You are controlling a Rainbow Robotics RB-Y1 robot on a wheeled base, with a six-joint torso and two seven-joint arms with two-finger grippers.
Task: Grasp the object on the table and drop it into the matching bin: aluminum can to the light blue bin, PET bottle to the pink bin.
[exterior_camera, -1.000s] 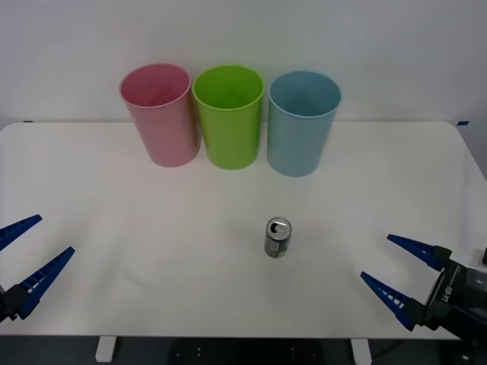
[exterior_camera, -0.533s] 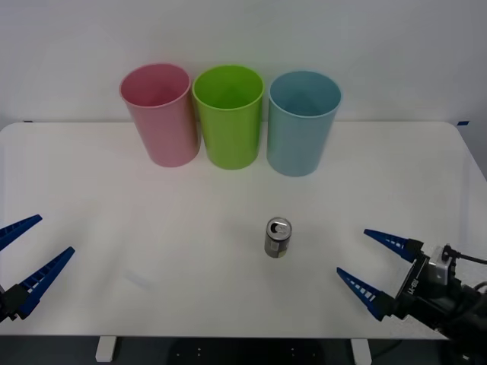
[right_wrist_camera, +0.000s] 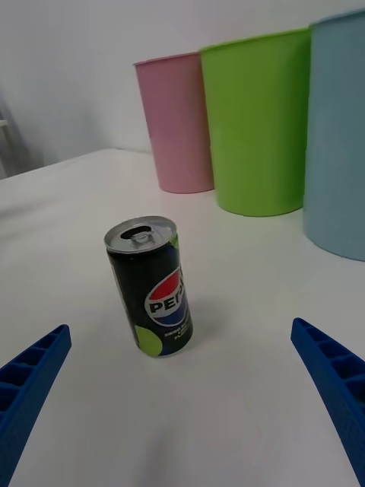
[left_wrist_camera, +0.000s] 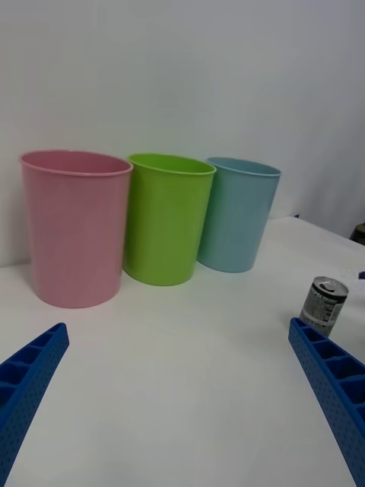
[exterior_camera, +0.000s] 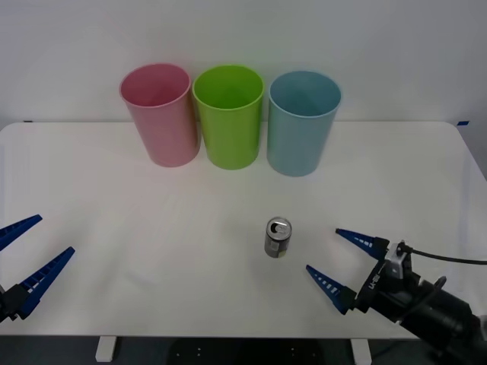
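my right gripper [exterior_camera: 337,263]: spread wide, just right of the can
left gripper [exterior_camera: 21,258]: spread too, parked at the near-left edge
Pepsi can [exterior_camera: 278,237]: upright mid-table [exterior_camera: 114,198]
risk: I'd guess a fingertip clip tips it
light blue bin [exterior_camera: 302,122]: far back

Count on the table [exterior_camera: 114,213]: 3 bins, 1 can. Bins are one pink bin [exterior_camera: 158,114], one lime green bin [exterior_camera: 228,115], one light blue bin [exterior_camera: 303,122], in a row behind the aluminum can [exterior_camera: 278,237]. My pincers: 2, left pincer [exterior_camera: 21,262] and right pincer [exterior_camera: 344,262], two blue fingers each.
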